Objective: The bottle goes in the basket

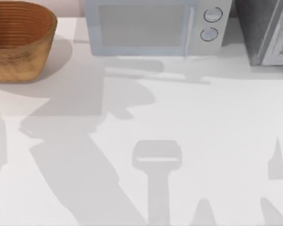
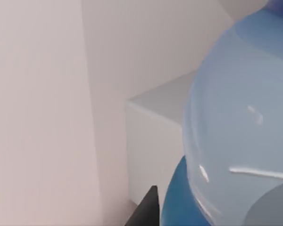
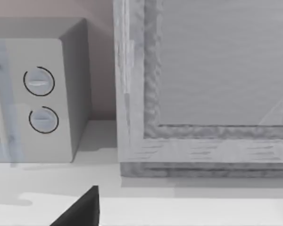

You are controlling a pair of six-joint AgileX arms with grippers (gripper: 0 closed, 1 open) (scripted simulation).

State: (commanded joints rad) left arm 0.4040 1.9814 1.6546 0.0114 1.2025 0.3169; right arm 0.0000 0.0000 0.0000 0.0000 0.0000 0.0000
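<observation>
- The bottle (image 2: 240, 132) shows very close in our left wrist view, its clear rounded body and blue label band right against the camera. From this we judge that our left tool is carrying it, lifted off the desk (image 1: 203, 141).
- A dark fingertip (image 2: 148, 212) of the left tool shows beside the bottle's blue band. We cannot tell from this whether the tool is clamped on the bottle or merely next to it.
- The basket (image 1: 19, 42) sits at the far left corner of the desk in the top view. Its inside, as far as it shows, looks bare, so we judge the bottle is not yet in it.
- What is left, in our judgement: carry the bottle over the basket's wide mouth, lower it and let go.
- A microwave (image 1: 151, 26) stands at the back of the desk, just to the right of the basket, with two round knobs (image 1: 212, 15). It is the nearest thing to mind on the way, though the basket's mouth is not covered by it.
- A grey textured cabinet (image 1: 266, 30) stands at the far right, well apart from the basket.
- Our right wrist view faces the microwave and cabinet; a dark finger (image 3: 82, 212) of the right tool shows at its edge, and we cannot tell its state. That arm seems idle.
</observation>
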